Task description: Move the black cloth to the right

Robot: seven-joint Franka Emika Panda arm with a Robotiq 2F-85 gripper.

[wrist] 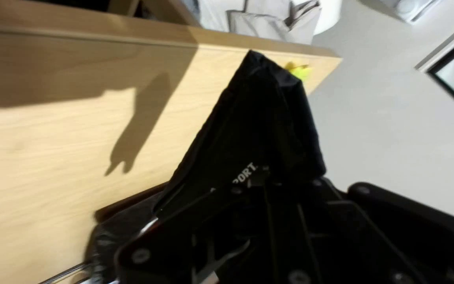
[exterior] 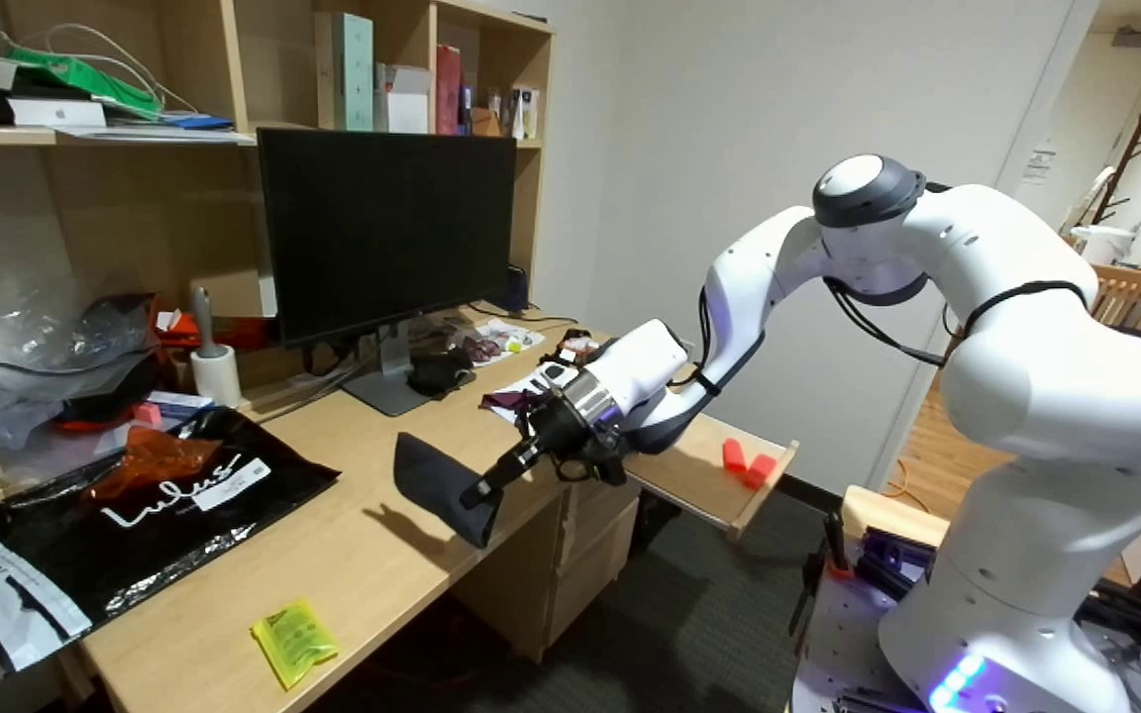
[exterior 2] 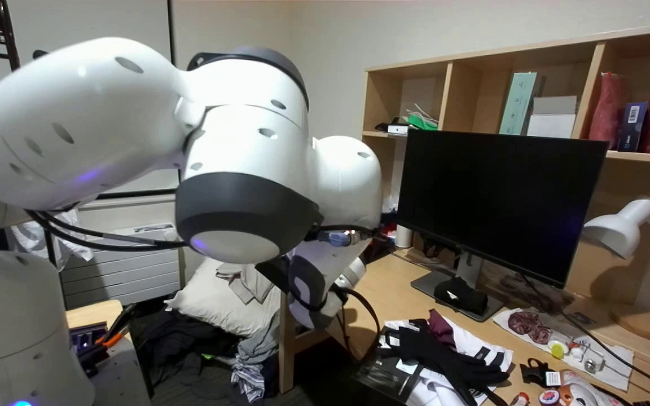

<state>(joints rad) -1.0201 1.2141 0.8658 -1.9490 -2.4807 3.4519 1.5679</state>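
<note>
1. Above the pale wooden desk hangs one black folded cloth.
2. One black two-fingered gripper grasps it, jaws clenched.
3. Desk holds one yellow-green rectangular packet, one glossy black plastic bag, one black flat-screen monitor.

Rounded white arm, dark-grey joint caps, black cables, silver wrist collar, black hand.

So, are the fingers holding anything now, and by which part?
Yes, the black cloth, pinched between the fingers near one edge; most of it extends past their tips.
</note>
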